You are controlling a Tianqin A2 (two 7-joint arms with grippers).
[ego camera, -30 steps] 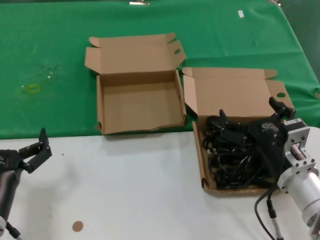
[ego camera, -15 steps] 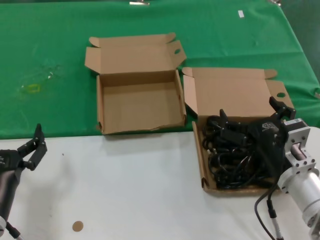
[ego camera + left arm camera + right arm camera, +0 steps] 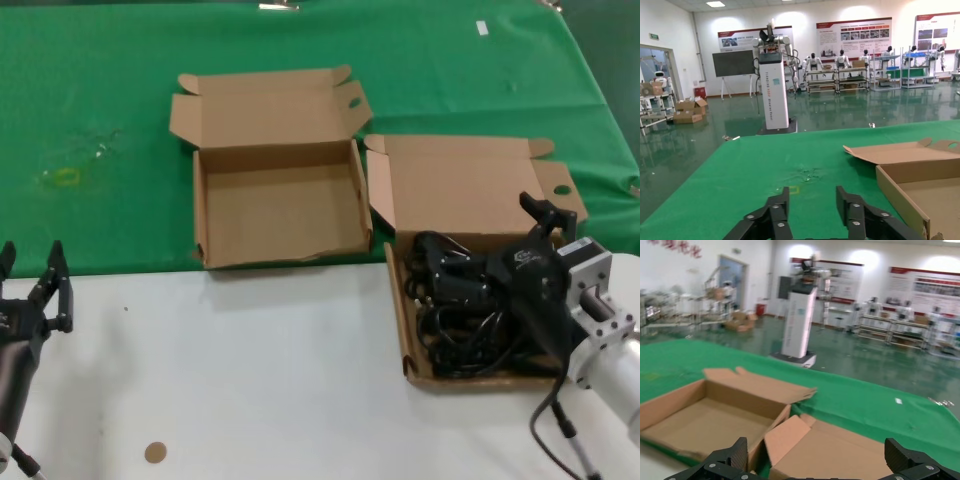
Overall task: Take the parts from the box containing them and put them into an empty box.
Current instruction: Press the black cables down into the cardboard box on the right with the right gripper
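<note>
The parts, a tangle of black power cords, lie in the low box containing them at the right, its lid panel standing open behind. My right gripper is open and hovers just above the cords, holding nothing. In the right wrist view, that gripper faces the lid; the cords are hidden there. The empty box, with a wavy front edge, sits to the left on the green cloth and shows in both wrist views. My left gripper is partly closed and empty at the table's left edge.
A green cloth covers the far half and a white table the near half. A small brown disc lies near the front. A yellow mark is on the cloth at left. My right arm's cable hangs at the front right.
My left gripper has partly closed. My right gripper has shifted slightly left over the cords, still open.
</note>
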